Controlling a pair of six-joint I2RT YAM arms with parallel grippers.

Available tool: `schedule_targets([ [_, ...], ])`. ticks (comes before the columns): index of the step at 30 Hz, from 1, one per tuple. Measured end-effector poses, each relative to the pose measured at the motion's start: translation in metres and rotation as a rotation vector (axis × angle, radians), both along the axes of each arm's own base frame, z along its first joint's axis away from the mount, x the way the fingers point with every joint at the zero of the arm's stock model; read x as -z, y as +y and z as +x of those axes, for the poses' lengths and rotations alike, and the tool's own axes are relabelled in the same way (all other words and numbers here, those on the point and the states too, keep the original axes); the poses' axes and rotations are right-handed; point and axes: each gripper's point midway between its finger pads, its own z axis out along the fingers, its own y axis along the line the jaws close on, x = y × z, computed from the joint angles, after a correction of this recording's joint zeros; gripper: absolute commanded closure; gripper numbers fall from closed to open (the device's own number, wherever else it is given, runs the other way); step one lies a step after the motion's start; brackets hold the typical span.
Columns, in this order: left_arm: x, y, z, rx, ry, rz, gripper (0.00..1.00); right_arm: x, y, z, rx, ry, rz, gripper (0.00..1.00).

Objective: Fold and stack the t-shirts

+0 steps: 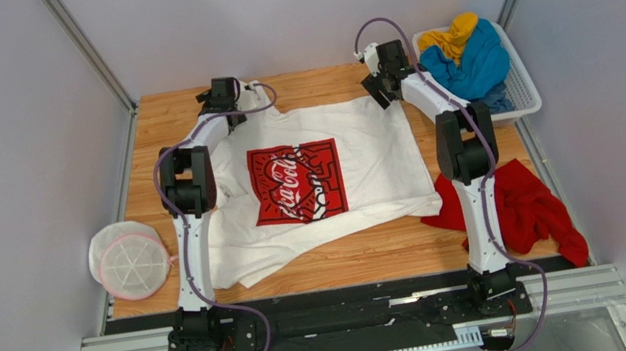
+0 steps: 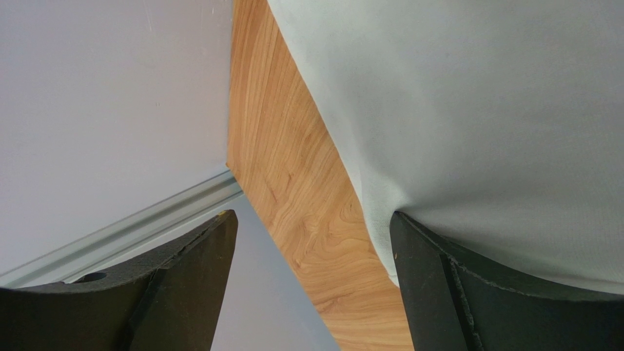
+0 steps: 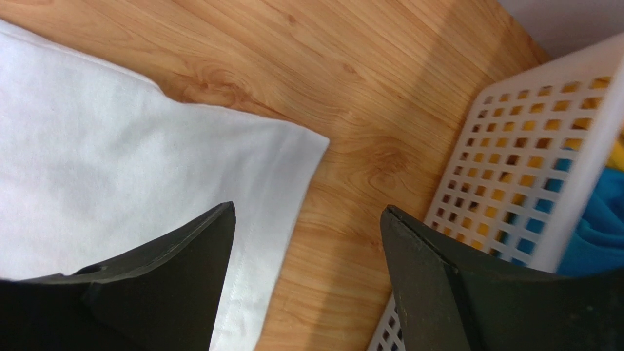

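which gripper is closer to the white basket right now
Right. The right gripper is open just beside the white basket, at the white t-shirt's far right corner. The left gripper is at the shirt's far left corner, the whole shirt's width away.

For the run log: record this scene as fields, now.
white shirt: spread on table, print up, not yet folded
red shirt: crumpled, near right of table
blue shirt: in basket, far right corner
yellow shirt: in basket, on the blue one
mesh disc: left table edge
left fingers: open, at white shirt's far left edge
right fingers: open, over white shirt's far right corner, beside basket
stack: none yet
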Motion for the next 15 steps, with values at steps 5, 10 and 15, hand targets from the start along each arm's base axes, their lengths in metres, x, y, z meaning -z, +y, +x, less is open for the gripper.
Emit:
schedule_targets([
  [5, 0.000, -0.001, -0.005, 0.000, 0.003, -0.002, 0.15, 0.028, 0.005, 0.009, -0.011, 0.016, -0.008, 0.23],
  [10, -0.001, -0.001, -0.008, -0.007, 0.003, -0.013, 0.16, 0.024, 0.007, 0.021, -0.026, -0.026, -0.017, 0.23],
  [15, -0.001, -0.005, -0.019, -0.005, 0.025, -0.043, 0.16, 0.029, 0.006, 0.028, -0.032, -0.041, -0.032, 0.23],
])
